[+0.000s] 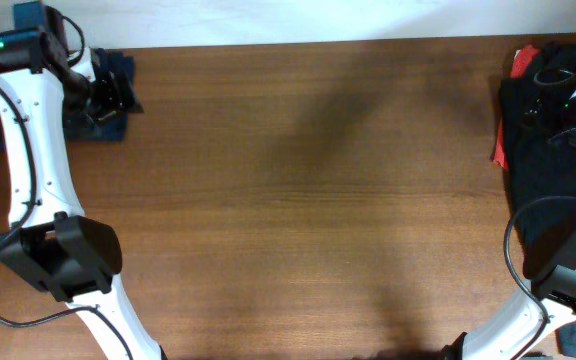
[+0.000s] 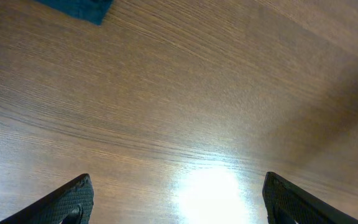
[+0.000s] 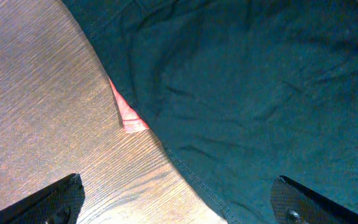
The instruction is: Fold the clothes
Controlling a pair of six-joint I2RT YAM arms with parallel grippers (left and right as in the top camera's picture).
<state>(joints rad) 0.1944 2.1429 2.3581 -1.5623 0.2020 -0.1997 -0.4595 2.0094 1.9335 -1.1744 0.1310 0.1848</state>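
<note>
No text, label, brand, number or sign can be read in any of the views.

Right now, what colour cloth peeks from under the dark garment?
Red cloth; right wrist view shows it best.
</note>
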